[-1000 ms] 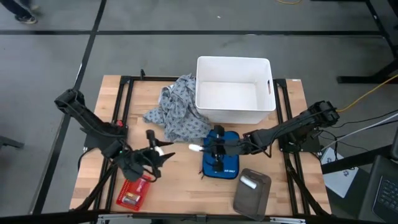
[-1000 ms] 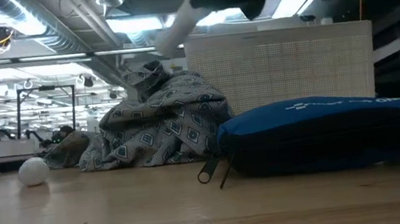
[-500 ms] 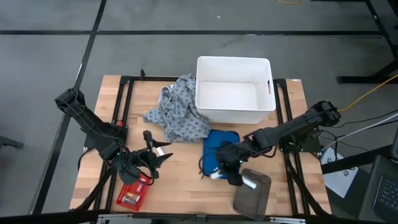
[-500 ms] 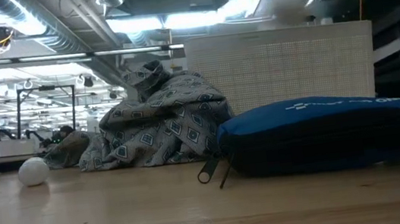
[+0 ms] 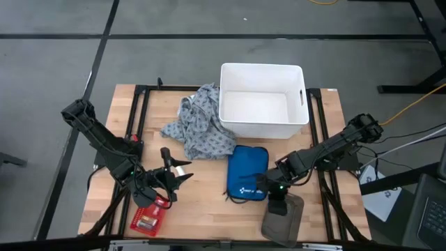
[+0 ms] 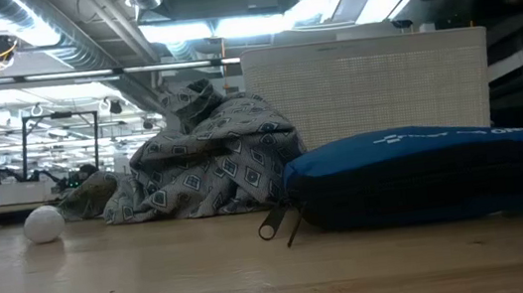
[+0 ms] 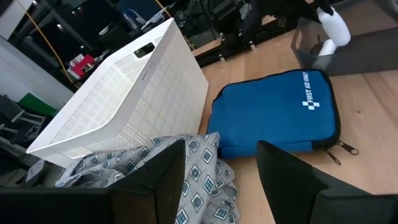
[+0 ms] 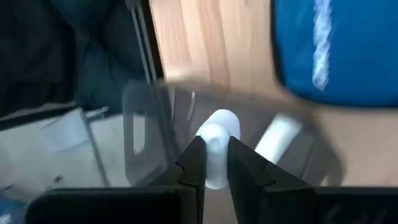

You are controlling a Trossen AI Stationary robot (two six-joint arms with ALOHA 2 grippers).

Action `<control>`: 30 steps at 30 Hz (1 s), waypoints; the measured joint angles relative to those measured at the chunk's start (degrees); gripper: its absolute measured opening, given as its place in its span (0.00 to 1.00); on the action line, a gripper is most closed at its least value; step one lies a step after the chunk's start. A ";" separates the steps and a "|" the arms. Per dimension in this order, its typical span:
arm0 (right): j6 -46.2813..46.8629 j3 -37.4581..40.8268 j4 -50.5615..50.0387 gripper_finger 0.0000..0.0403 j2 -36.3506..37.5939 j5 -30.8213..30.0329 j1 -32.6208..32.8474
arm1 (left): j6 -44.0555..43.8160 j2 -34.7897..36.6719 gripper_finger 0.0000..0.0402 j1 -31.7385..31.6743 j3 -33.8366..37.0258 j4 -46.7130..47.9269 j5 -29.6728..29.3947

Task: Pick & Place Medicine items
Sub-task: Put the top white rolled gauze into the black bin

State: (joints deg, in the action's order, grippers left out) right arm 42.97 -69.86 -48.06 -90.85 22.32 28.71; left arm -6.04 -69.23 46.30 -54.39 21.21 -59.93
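My right gripper (image 5: 274, 201) is over the grey tray (image 5: 287, 224) at the near right of the table, shut on a white medicine roll (image 8: 214, 140). A second white roll (image 8: 278, 135) lies in the tray. The left wrist view shows the held roll (image 7: 329, 28) above the tray (image 7: 348, 46). My left gripper (image 5: 175, 176) is part open, high over the table's left middle, holding nothing. A small white item (image 5: 182, 166) lies beside it, and the low view shows it as a ball-like piece (image 6: 43, 223) resting on the wood. My right gripper pinches the white roll between its two fingers, about mid-length. The roll's free end (image 8: 219, 119) sticks out past the fingertips. The fingers slant down from the table's right. The roll points down into the tray; whether it touches the tray floor I cannot tell.
A blue first-aid pouch (image 5: 247, 181) lies flat just left of the tray. The white bin (image 5: 263, 101) stands at the far edge with the grey patterned cloth (image 5: 198, 129) heaped against its left side. A red packet (image 5: 148, 216) lies near the left arm.
My right gripper has carried the white roll from the blue pouch's left edge across the pouch, toward the near right, and now holds it over the grey tray. It stayed shut on the roll throughout.
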 joint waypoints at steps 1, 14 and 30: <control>0.93 1.04 -0.02 0.12 0.00 1.24 0.34 | -0.08 0.00 0.48 0.00 0.00 0.00 0.07; 9.10 9.59 10.17 0.15 0.00 5.88 3.80 | -0.62 0.00 0.48 0.00 0.01 0.00 1.18; 10.34 9.63 10.94 0.51 -0.02 2.11 3.82 | -0.86 0.00 0.48 0.00 0.02 0.00 1.16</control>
State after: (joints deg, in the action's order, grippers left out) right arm 53.31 -60.23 -37.12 -90.87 24.43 32.53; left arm -6.90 -69.23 46.30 -54.37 21.21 -58.76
